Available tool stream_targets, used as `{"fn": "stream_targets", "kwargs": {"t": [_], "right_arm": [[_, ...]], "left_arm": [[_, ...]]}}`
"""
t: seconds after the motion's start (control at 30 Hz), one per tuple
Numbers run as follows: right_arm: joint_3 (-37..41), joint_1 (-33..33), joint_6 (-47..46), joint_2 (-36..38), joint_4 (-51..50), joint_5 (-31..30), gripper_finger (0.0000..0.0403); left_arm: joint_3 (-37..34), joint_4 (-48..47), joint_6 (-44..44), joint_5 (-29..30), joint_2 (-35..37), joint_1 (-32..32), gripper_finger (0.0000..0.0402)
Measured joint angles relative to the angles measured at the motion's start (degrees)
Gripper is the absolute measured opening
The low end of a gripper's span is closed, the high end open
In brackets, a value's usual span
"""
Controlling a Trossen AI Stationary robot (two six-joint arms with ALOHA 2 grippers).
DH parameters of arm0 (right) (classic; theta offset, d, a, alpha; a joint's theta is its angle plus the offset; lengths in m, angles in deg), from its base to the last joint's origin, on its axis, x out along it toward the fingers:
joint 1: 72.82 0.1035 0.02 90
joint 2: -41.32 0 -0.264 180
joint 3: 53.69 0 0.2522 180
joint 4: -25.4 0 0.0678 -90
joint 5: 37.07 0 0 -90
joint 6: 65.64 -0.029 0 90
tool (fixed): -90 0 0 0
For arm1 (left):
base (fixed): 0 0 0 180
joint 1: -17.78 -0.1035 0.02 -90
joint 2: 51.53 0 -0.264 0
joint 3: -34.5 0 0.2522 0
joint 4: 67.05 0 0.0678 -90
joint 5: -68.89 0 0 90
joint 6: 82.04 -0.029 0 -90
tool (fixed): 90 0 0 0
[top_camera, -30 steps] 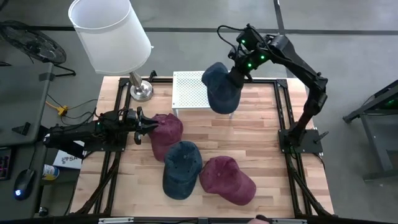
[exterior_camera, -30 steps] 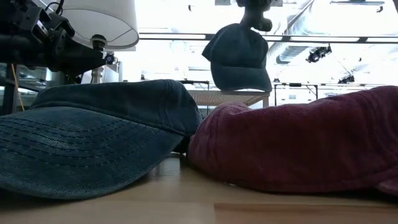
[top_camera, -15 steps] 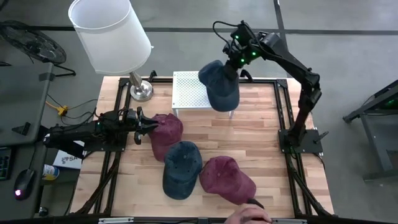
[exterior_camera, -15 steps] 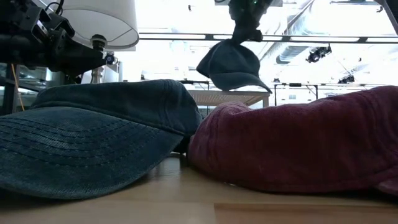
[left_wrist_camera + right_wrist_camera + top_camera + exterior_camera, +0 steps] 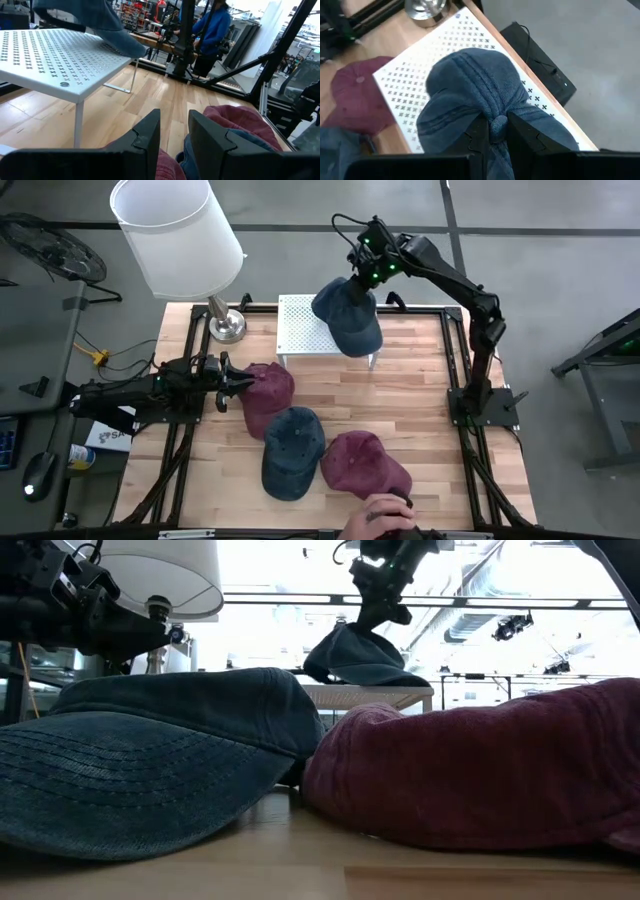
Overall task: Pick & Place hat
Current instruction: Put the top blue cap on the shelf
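Swinging over from beside the white perforated stand (image 5: 305, 325), the right gripper (image 5: 366, 272) is pinching the blue hat (image 5: 348, 315) and lowering it onto that stand. Placement is looking close. Left gripper (image 5: 228, 380) is waiting, slightly parted, at the maroon hat (image 5: 268, 395) below the stand.

Wooden slatted counter (image 5: 410, 395) framed by dark metal rails. At the back edge, stood a small white perforated shelf (image 5: 300, 325) on thin legs, beside a lamp (image 5: 180, 240) with a chrome base and white shade. Toward the left side, lay a maroon cap (image 5: 265, 392). Just beside it, nearer the front, lay a dark blue cap (image 5: 291, 450), touching a second maroon cap (image 5: 365, 465) at the front. Seen low across the boards, filled the foreground with those two front caps, side by side.
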Motion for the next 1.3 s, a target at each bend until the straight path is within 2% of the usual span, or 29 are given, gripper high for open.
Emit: {"fn": "stream_targets", "kwargs": {"t": [0.27, 0.5, 0.6, 0.77, 1.07, 1.13, 1.3], "right_arm": [[0.0, -0.1, -2.9, -0.8, 0.2, -4.4, 0.0041], [0.0, -0.2, -7.1, -0.8, 4.1, -4.2, 0.0041], [0.0, 0.5, -7.5, -0.8, 4.2, -2.6, 0.0041], [0.0, 2.2, -5.5, -0.8, 4.1, 4.3, 0.0041], [0.0, 5.8, -10.8, -0.8, 10.3, 4.7, 0.0041], [0.0, 6.5, -12.7, -0.8, 11.4, 4.0, 0.0041], [0.0, 6.9, -16.1, -0.8, 8.1, -3.5, 0.0041]], "left_arm": [[0.0, 0.0, 0.0, 0.0, 0.0, 0.0, 0.0101], [0.0, 0.0, 0.0, 0.0, 0.0, 0.0, 0.0101], [0.0, 0.0, 0.0, 0.0, 0.0, 0.0, 0.0101], [0.0, 0.0, 0.0, 0.0, 0.0, 0.0, 0.0101], [0.0, 0.0, 0.0, 0.0, 0.0, 0.0, 0.0101], [0.0, 0.0, 0.0, 0.0, 0.0, 0.0, 0.0101], [0.0, 0.0, 0.0, 0.0, 0.0, 0.0, 0.0101]]}}
